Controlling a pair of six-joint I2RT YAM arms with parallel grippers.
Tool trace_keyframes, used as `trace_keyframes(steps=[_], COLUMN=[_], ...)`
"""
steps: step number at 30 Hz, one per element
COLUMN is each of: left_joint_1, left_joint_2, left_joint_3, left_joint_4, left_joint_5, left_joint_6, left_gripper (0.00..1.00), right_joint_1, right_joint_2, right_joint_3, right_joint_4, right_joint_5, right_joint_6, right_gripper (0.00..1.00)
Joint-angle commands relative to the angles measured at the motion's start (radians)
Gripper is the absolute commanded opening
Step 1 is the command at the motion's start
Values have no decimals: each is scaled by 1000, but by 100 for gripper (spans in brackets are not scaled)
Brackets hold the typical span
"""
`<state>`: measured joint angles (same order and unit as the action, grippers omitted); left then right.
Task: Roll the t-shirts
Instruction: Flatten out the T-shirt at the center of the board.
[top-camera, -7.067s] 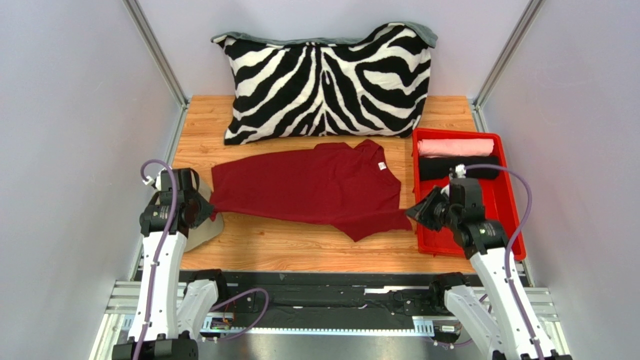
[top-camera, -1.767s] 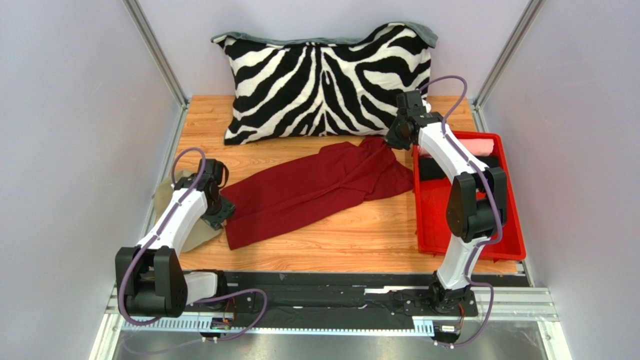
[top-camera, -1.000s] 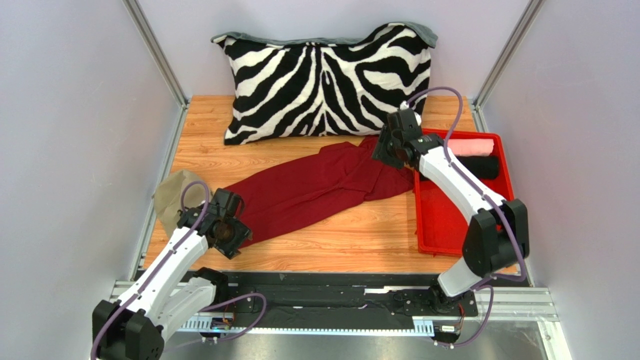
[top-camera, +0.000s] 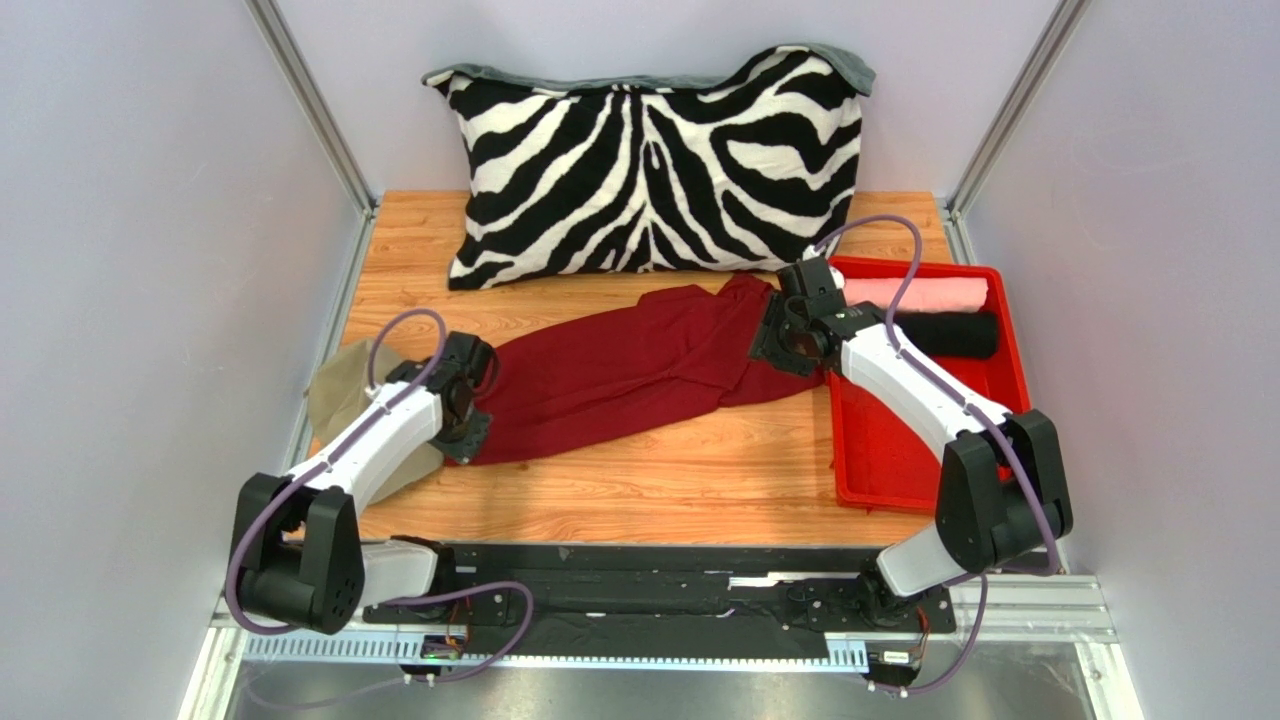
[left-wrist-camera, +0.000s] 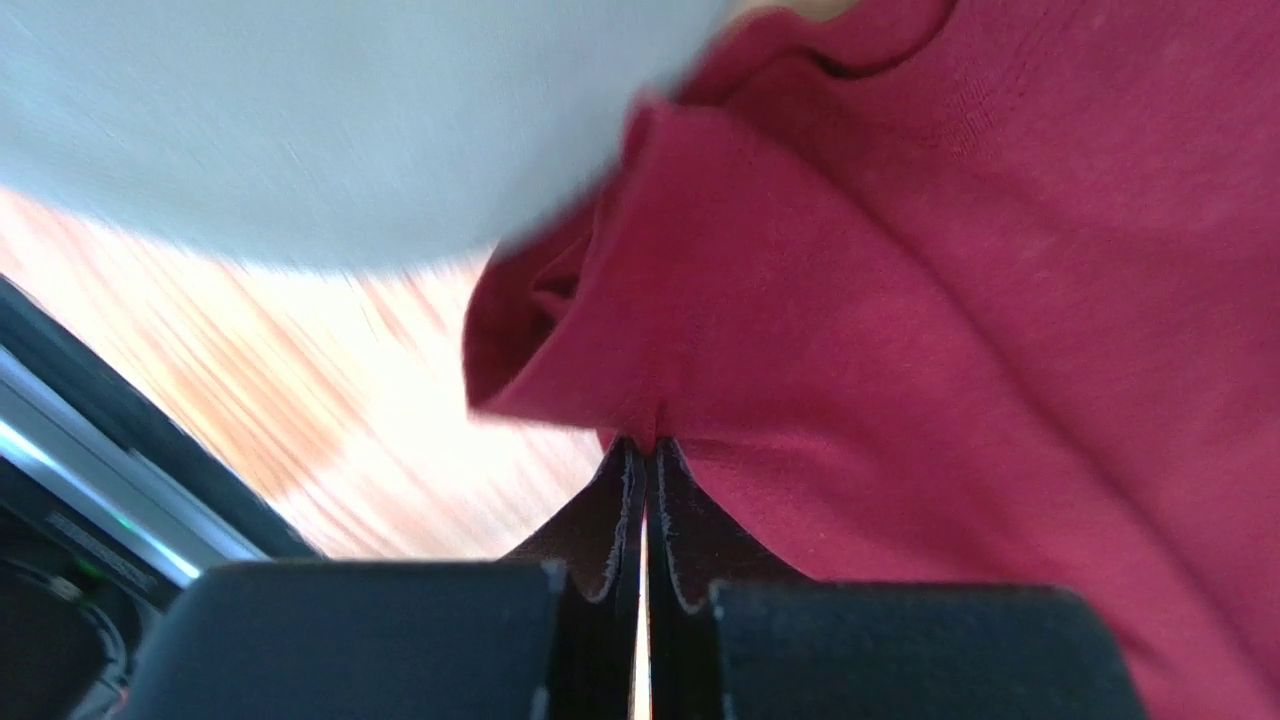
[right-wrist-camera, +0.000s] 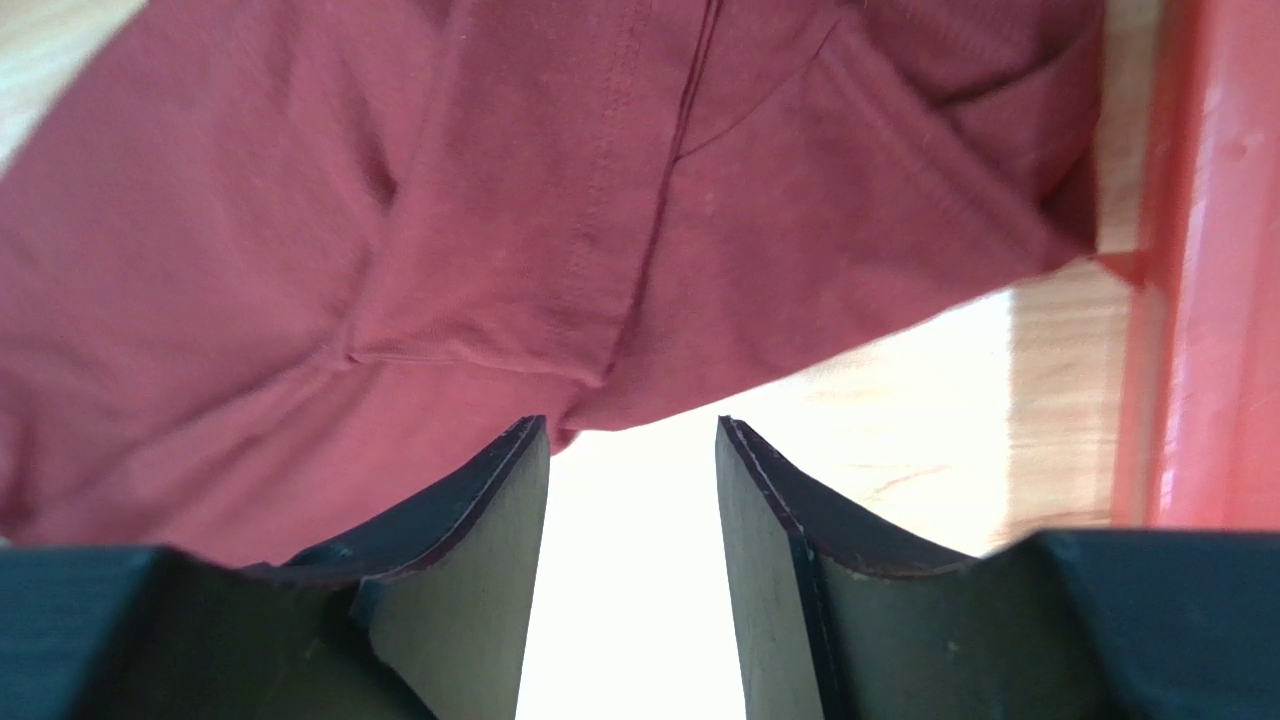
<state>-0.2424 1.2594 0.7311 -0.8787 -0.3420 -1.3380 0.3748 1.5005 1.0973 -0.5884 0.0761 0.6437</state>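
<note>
Maroon soft-cloth t-shirt (top-camera: 631, 375) lies bunched lengthwise across the wooden bench (top-camera: 676, 480), left pincer (left-wrist-camera: 648, 447) clenched on its left end, right pincer (right-wrist-camera: 631, 438) released at its right end.

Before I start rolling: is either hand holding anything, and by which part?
Left hand pinches the maroon t-shirt at its edge; right hand open, empty.

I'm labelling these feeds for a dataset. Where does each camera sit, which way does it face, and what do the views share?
Top external: above and behind the bases, facing down over the table: maroon t-shirt, zebra pillow, red tray; both arms visible.
Left wrist: on the left arm, looking along its shut jaws pinching the shirt's edge.
Right wrist: on the right arm, looking past open jaws at the shirt beside the tray.
Shared: all three show the shirt.
</note>
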Motion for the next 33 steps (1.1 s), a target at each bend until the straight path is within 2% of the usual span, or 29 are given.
trace_keyframes(steps=[1,5,8,14,19,26,31,33], left_joint_1=[133,277,325,347,350,353,359,362], left_joint_2=[-54,-80,-75,-72,-64,-77,-80,-80], left_joint_3=[68,86,108,120,137,137,136,140], left_joint_4=[-55,-31,-29,10,18,23,21,23], left_joint_5=[-127,-132,-127,-94,-71,-68,-65,-61], left_joint_6=[158,263,309,356,376,396,410,418], left_gripper=[0,0,0,0,0,0,0,0], right_joint_1=[36,85,116,131,130,121,107,107], right_joint_2=[-46,-66,-74,-144,-192,-71,9,36], right_joint_3=[-43,-83,-122,-243,-312,-284,-246,-220], right_joint_4=[35,36,32,38,39,134,183,188], right_joint_5=[-1,24,39,62,120,182,194,194], right_joint_6=[34,63,88,143,178,180,182,174], right_gripper=[50,50,51,54,65,70,68,60])
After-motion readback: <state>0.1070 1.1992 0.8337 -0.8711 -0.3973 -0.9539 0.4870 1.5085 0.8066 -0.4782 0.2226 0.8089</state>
